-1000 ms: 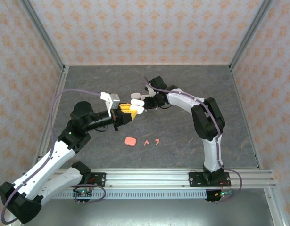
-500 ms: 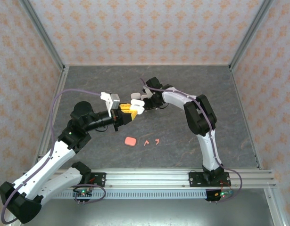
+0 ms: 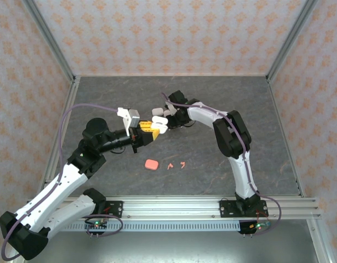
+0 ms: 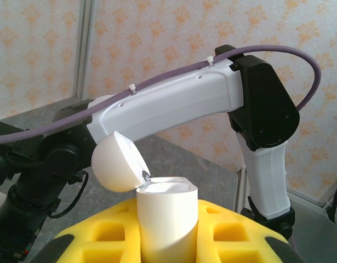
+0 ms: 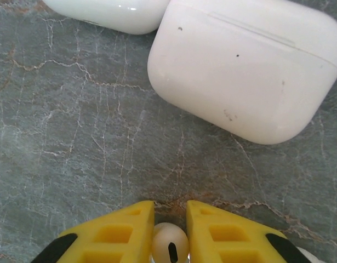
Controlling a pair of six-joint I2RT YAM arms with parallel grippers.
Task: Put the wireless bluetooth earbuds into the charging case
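**Left gripper** (image 4: 168, 235): narrow, clamped on the charging case (image 4: 167, 216), held near the table's middle with its lid open and mouth up.

**Right gripper** (image 5: 170, 219): narrow, pinching a white earbud (image 5: 170, 242) low over the table (image 5: 75, 120), just near of a closed case (image 5: 245, 71).

**Advice:** lift clear, align the stem with a well, lower slowly and avoid the lid.

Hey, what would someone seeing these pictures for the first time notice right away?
The left gripper clamps an open white charging case at mid-table, lid flipped back. Opposite it, the right gripper pinches a white earbud beside closed white cases. Nearer the arms lie a coral-pink case and two coral-pink earbuds.
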